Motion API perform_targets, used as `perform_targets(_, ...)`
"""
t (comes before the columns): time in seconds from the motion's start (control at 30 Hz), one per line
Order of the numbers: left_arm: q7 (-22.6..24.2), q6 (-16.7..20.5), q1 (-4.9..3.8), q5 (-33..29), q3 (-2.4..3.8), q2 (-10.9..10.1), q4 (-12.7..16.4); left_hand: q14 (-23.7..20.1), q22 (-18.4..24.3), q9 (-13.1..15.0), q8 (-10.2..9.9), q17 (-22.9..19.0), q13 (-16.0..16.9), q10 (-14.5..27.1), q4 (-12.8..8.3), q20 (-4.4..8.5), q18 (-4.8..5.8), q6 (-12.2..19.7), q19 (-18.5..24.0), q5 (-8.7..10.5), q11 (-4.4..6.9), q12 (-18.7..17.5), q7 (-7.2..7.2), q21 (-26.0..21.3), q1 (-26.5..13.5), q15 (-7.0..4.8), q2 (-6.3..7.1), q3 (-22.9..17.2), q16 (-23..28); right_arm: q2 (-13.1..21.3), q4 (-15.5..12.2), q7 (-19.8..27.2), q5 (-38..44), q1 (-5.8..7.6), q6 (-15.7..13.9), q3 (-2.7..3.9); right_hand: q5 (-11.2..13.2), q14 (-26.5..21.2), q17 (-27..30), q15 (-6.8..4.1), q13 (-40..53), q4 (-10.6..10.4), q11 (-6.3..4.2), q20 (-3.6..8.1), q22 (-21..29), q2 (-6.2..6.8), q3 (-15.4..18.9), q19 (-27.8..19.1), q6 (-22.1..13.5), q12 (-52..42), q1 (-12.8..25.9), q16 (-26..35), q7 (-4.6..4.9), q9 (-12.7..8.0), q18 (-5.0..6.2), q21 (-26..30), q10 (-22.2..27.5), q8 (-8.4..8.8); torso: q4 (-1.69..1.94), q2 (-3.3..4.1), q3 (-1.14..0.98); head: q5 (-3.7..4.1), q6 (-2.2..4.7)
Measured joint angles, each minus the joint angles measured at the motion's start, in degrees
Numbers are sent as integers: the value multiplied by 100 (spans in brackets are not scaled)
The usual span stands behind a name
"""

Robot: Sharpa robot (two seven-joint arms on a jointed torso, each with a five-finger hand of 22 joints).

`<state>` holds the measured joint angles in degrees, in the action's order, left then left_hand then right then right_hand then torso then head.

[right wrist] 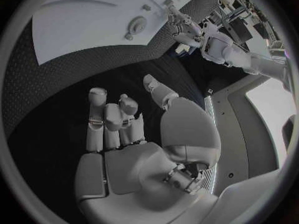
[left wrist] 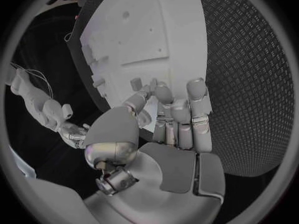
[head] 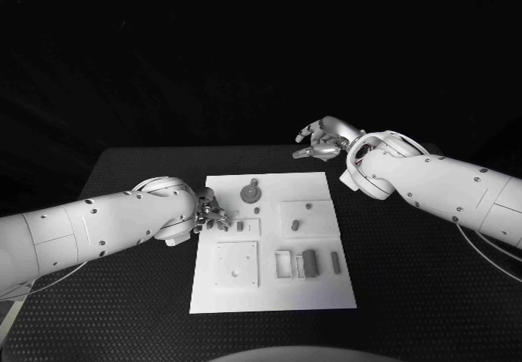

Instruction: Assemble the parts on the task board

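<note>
In the head view, the task board (head: 272,241), a flat white rectangular plate, is seen lying in the middle of the black table (head: 413,264), whose surface is covered with a fine raised tread pattern. Several grey parts are set on the board: a round disc-shaped part (head: 251,194) near its far edge, a small oblong part (head: 295,224) on a square raised plate, and two open rectangular frames and a block beside a narrow slat (head: 336,262) toward the near right. A larger square plate with small holes (head: 237,264) is seen at the near left. The left hand (head: 212,217), metallic and jointed, is placed at the board's left edge with its fingers curled over the rim; whether anything is held there cannot be told from this view. The right hand (head: 321,139) is held above the table beyond the board's far right corner, well apart from it, fingers loosely spread with nothing in them.

In the left wrist view, the left hand (left wrist: 174,124) is shown with its grey padded fingers drawn close together at the edge of the board (left wrist: 143,35); no part can be made out between them.

In the right wrist view, the right hand (right wrist: 124,129) is shown released, fingers apart over the textured table (right wrist: 56,99), with the board (right wrist: 93,20) and the disc-shaped part (right wrist: 135,24) lying beyond it.
</note>
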<state>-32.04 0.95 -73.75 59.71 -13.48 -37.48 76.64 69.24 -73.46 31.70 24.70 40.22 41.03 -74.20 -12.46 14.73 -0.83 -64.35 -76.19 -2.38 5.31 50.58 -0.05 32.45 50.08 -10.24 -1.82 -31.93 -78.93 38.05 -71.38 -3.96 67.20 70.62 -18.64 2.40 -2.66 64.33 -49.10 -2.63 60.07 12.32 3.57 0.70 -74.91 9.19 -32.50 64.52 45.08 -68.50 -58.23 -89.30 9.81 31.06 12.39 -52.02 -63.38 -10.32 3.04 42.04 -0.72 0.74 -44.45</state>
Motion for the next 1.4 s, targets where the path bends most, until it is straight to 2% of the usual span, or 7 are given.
perform_targets(0.4,3,0,12,160,6,-39,90,0,-5,39,-14,-1,-1,1,-15,-1,0,0,1,-23,-1,0,0,0,0,0,0,-14,0,9,2,1,-10,-8,11,0,0,0,0,0,0,0,0,10,0,0,0,10,-10,0,0,0,-10,0,0,0,0,0,1,0,2,7,-10)
perform_targets(0.67,-1,21,29,304,10,-86,193,0,-10,274,-53,-1,-1,10,-16,-2,0,0,1,-23,-9,0,0,0,0,0,0,-14,0,11,7,3,-19,-31,20,0,0,0,0,0,1,0,-1,14,0,0,0,14,-10,0,0,0,-11,0,0,0,-1,0,4,0,3,3,-14)
perform_targets(0.9,-4,23,43,380,16,-126,265,0,-9,282,-45,-1,-2,10,-16,-2,0,0,1,-22,-10,0,0,0,22,0,22,-14,0,19,10,4,-30,-52,25,-1,0,0,0,0,0,0,-1,14,0,0,0,15,-10,0,0,0,-12,0,0,0,-1,0,6,-3,2,1,-21)
perform_targets(1.4,24,128,68,439,12,-164,310,0,-14,478,-47,-6,4,10,-17,1,0,1,-21,0,-10,0,2,0,22,0,22,-13,1,24,11,6,-42,-61,28,-1,0,0,0,0,-4,0,-2,10,0,0,0,10,9,0,0,0,-6,0,0,0,-2,0,1,-1,2,-7,-5)
